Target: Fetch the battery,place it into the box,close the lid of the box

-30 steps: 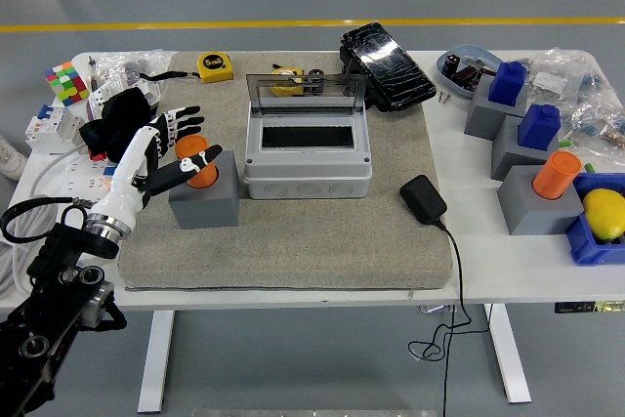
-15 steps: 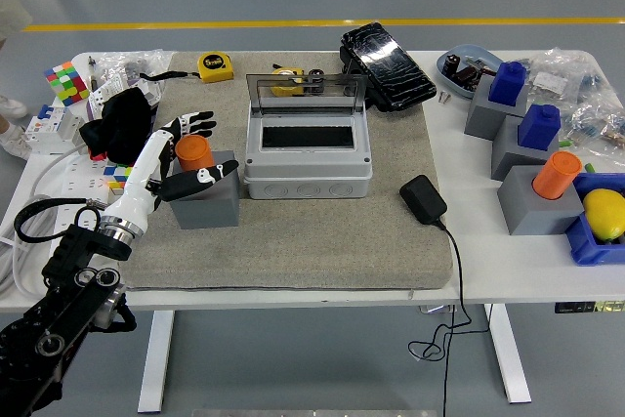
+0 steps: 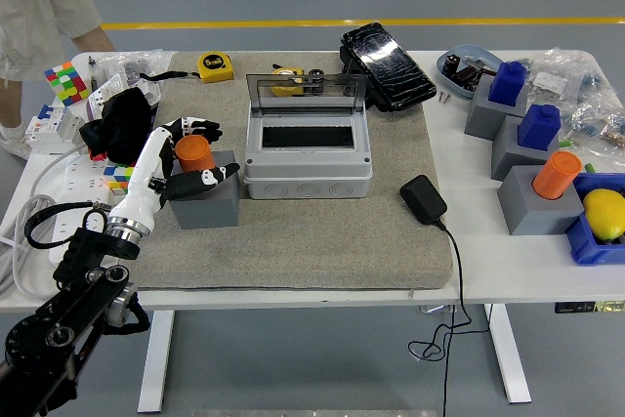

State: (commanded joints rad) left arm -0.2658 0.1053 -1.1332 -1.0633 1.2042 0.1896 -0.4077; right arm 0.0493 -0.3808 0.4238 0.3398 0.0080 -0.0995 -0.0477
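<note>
Head view: the left hand point(image 3: 187, 155) reaches in from the lower left and curls its fingers point(image 3: 206, 128) around the orange battery point(image 3: 194, 153), which stands upright in a grey holder point(image 3: 207, 202) on the mat point(image 3: 322, 231). The thumb lies across the holder's top. Just right of the holder sits the grey box point(image 3: 307, 155), its clear lid point(image 3: 306, 92) raised at the back. A black adapter point(image 3: 423, 199) lies near the mat's right edge. A person point(image 3: 39, 2) stands at the table's point(image 3: 527, 275) far left corner.
</note>
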